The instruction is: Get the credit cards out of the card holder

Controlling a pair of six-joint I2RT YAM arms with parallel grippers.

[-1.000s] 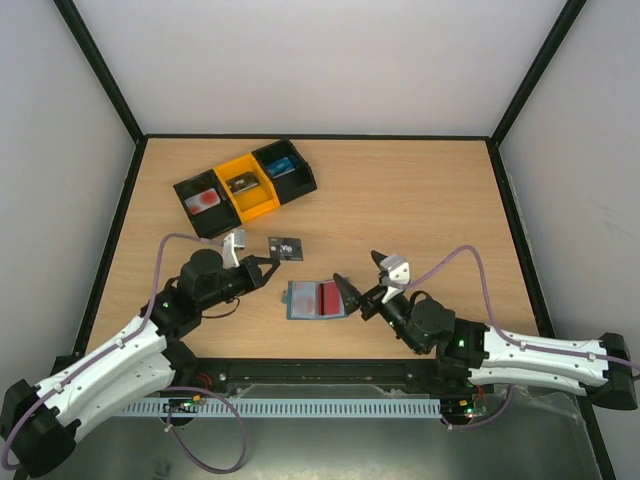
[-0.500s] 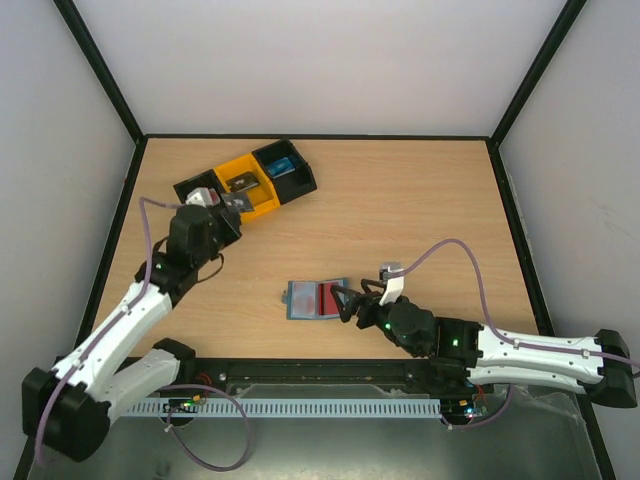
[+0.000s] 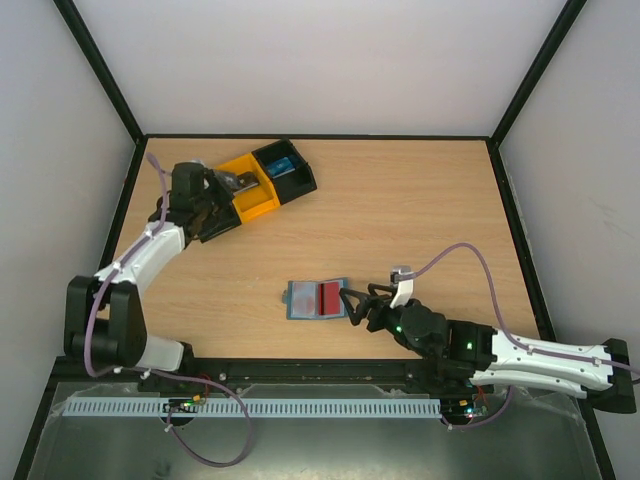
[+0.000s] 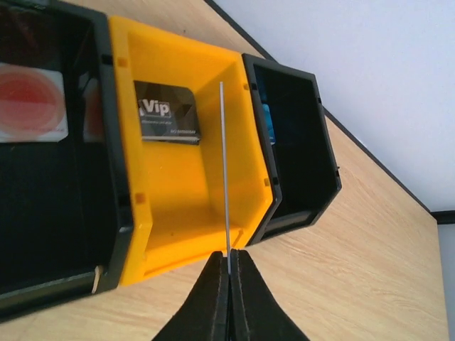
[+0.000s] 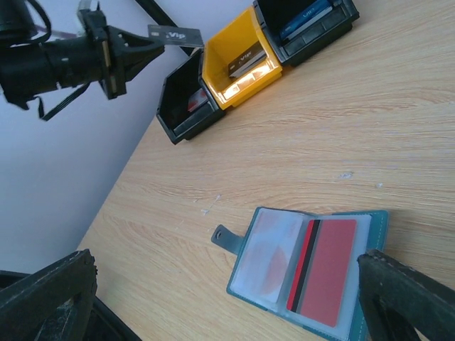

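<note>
The blue-grey card holder lies open on the table, also in the right wrist view. Its right pocket holds a red card. Its left pocket holds a pale card with a faint red circle. My right gripper is open wide and empty at the holder's right edge; its fingertips frame the holder. My left gripper is shut on a thin card, seen edge-on, and holds it above the tray's orange compartment. From the right wrist this card is black with "Vip" lettering.
The black-and-orange three-compartment tray stands at the back left. Its left compartment holds a white card with a red circle, the orange one a black Vip card, the right one a blue card. Black frame posts border the table.
My left arm swung from the table's middle back to the tray, carrying the black card. My right gripper lowered to the holder's right edge and stays open.
</note>
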